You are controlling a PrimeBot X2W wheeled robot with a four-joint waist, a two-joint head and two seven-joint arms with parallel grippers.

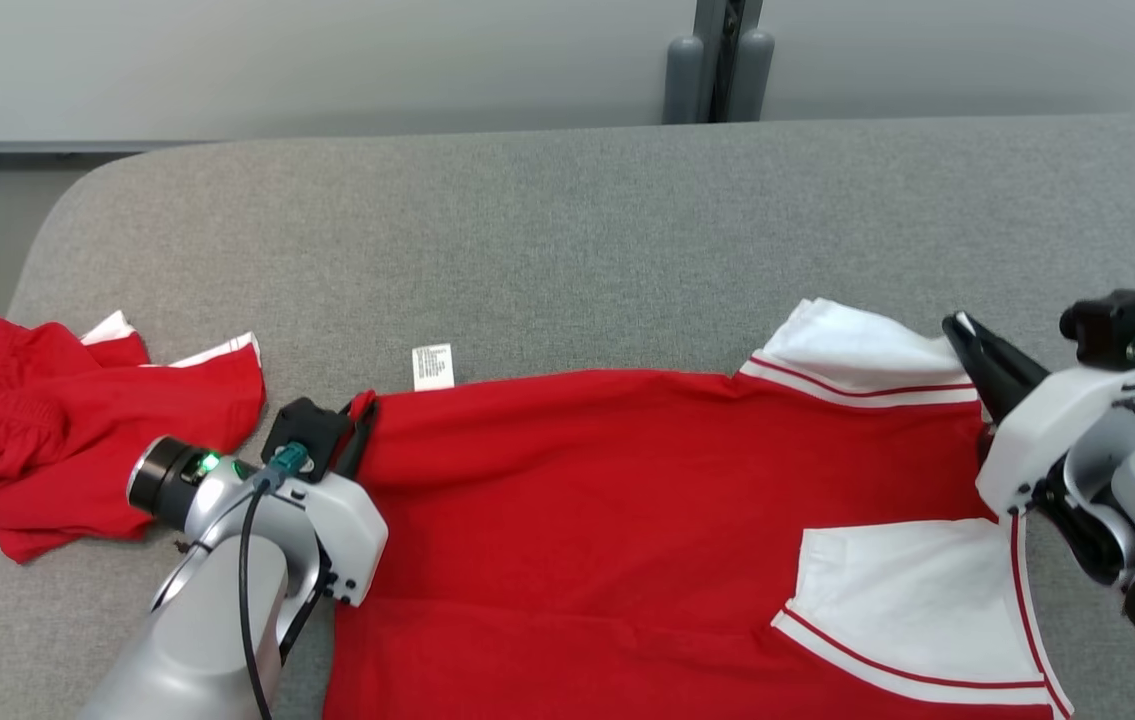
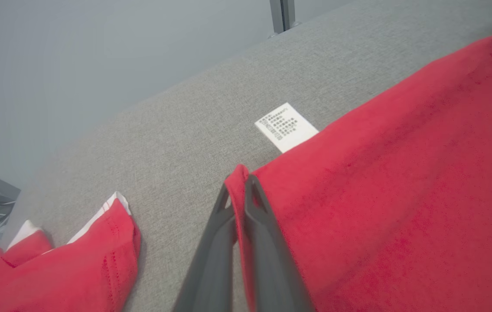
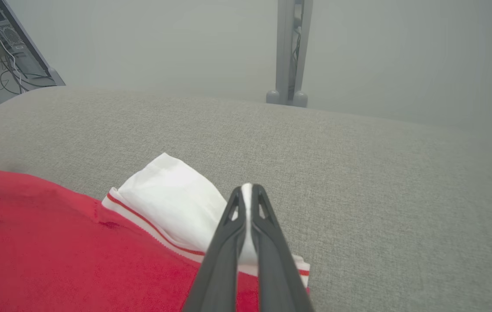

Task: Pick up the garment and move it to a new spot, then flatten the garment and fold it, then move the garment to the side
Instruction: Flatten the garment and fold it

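A red garment (image 1: 607, 500) with white, red-striped sleeves lies spread across the grey table (image 1: 567, 220); its white care label (image 1: 432, 366) sticks out at the far edge. My left gripper (image 1: 359, 415) is shut on the garment's red left corner; in the left wrist view the red cloth (image 2: 239, 190) is pinched between the dark fingers (image 2: 267, 242). My right gripper (image 1: 959, 328) is shut on the white sleeve edge; in the right wrist view white cloth (image 3: 248, 216) shows between the fingers (image 3: 272, 260), with the sleeve (image 3: 172, 190) to their left.
A second red piece with white trim (image 1: 77, 430) lies crumpled at the table's left end, also seen as a red heap (image 2: 68, 273). A grey post (image 1: 717, 60) stands behind the table's far edge against a pale wall. Cables and equipment (image 3: 7, 47) sit off the left.
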